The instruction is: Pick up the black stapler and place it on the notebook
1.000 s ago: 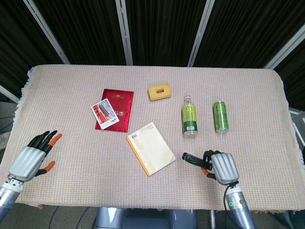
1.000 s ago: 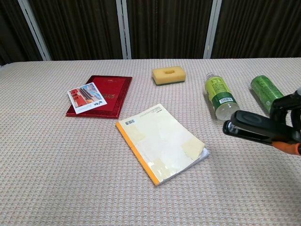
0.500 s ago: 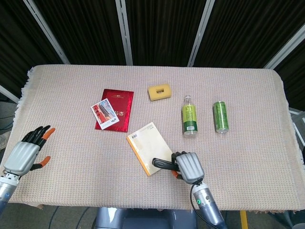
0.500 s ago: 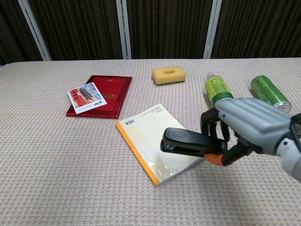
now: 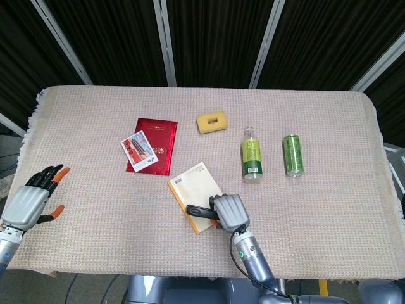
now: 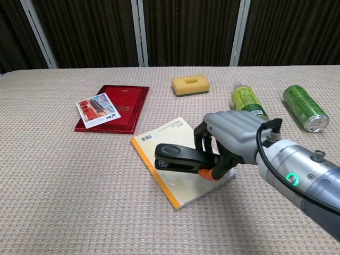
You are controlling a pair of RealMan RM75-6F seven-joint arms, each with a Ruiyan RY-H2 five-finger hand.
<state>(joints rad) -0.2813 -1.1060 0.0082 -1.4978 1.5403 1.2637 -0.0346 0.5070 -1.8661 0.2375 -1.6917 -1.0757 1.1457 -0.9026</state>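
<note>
The black stapler (image 6: 181, 158) sits in the lower middle of the chest view, lying roughly level with its nose toward the left of the frame, directly over the notebook (image 6: 170, 139). Whether its underside touches the cover cannot be told from either view. The right hand (image 6: 234, 137) has hold of the stapler's rear end, its dark fingers (image 6: 204, 139) curled around the body and the grey back of the hand turned up. In the head view the same stapler (image 5: 197, 210) shows at the lower centre, over the notebook's (image 5: 193, 183) near corner, with the right hand (image 5: 230, 213) just to its right.

The notebook lies flat on the bench (image 6: 64, 180), pale yellow with an orange spine, turned at a diagonal so that its barcode corner points toward the upper left.

Up and to the left of it in the head view lies a red booklet (image 5: 157, 140) with a small picture card (image 5: 138, 149) resting on its lower left corner. Above the notebook, toward the frame's upper centre, sits a yellow sponge (image 5: 211, 121). To the right, a green-labelled bottle (image 5: 251, 154) lies on its side, and further right a green can (image 5: 292, 154) also lies on its side, apart from the bottle.

The left hand (image 5: 28, 204) is at the far left edge of the head view, well apart from everything, holding nothing, its fingers spread and pointing up the frame.
</note>
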